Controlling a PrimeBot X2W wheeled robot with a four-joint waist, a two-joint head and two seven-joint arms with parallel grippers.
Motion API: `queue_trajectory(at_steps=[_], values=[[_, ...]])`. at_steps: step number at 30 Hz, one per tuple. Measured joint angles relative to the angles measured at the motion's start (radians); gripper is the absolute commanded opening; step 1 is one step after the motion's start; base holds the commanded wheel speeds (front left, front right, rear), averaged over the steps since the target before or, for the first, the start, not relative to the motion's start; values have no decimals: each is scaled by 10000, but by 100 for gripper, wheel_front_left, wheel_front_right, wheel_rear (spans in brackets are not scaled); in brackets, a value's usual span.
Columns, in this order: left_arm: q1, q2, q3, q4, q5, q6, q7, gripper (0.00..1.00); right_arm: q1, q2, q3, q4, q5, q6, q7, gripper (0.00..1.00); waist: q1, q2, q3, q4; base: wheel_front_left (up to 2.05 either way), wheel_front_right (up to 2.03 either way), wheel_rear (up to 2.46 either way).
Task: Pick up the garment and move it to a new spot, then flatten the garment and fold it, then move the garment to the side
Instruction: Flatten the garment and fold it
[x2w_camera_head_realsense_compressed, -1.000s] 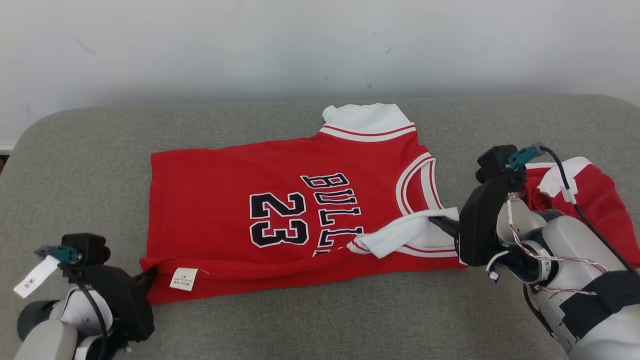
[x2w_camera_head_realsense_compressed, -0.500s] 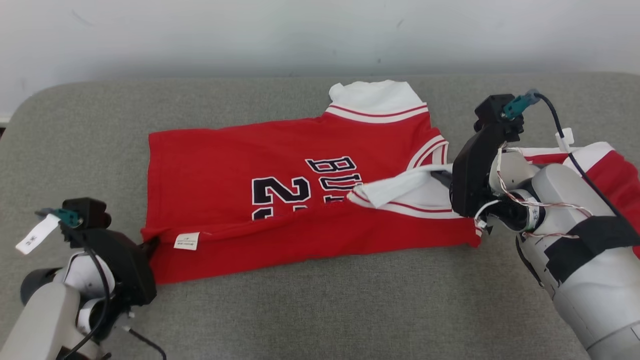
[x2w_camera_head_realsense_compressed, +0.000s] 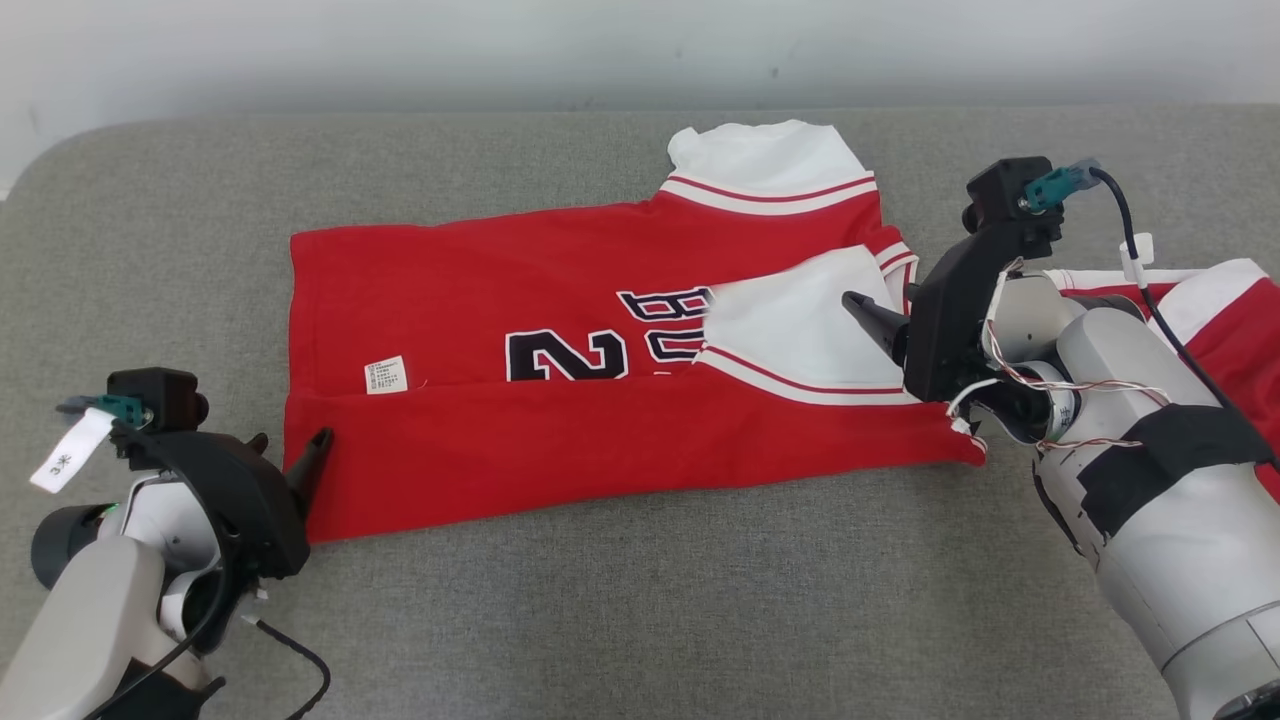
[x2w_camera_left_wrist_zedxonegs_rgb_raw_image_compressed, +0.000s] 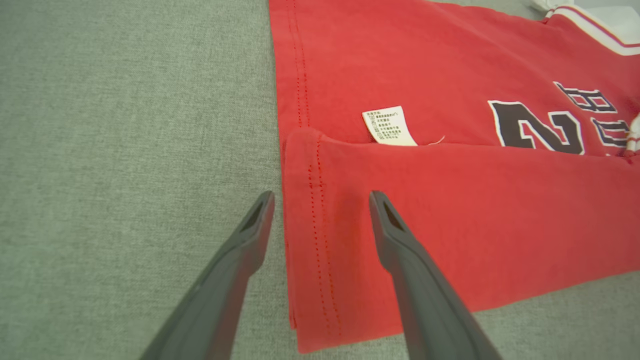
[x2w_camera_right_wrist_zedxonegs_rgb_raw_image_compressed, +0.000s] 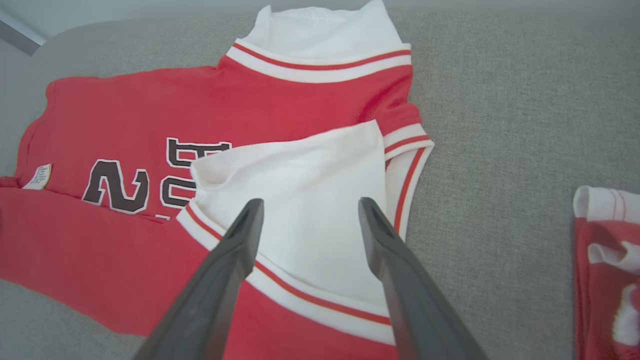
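the shirt (x2w_camera_head_realsense_compressed: 560, 300) is laid long, left to right, across the middle of the frame. the left gripper (x2w_camera_head_realsense_compressed: 292, 442) is spread apart at its lower left end, the right gripper (x2w_camera_head_realsense_compressed: 868, 318) likewise at its right end.

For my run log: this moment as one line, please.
red basketball jersey: near edge folded over, on grey fabric cushion | left claw: open at hem | right claw: open over white sleeve

The folded jersey (x2w_camera_head_realsense_compressed: 450, 280) hides part of its lettering (x2w_camera_head_realsense_compressed: 565, 355); label (x2w_camera_head_realsense_compressed: 386, 375) print unreadable.
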Motion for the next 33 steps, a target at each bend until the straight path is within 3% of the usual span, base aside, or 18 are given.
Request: queue_trajectory(at_steps=[7,18,33], values=[[231,-52,10,73,77,-2,-1083,100,236,-290,-4,65,-67,249,-1127,100,-1,0,-229,12,0,0,0],[1982,-42,65,-709,441,188,-2836,100,2464,-765,132,-976,-416,334,-2951,100,-3,-3,-769,-51,0,0,0],[2469,-161,42,-614,495,240,-3636,100,3584,-1145,483,-1526,-980,330,-3768,100,-2,-2,-742,-253,0,0,0]])
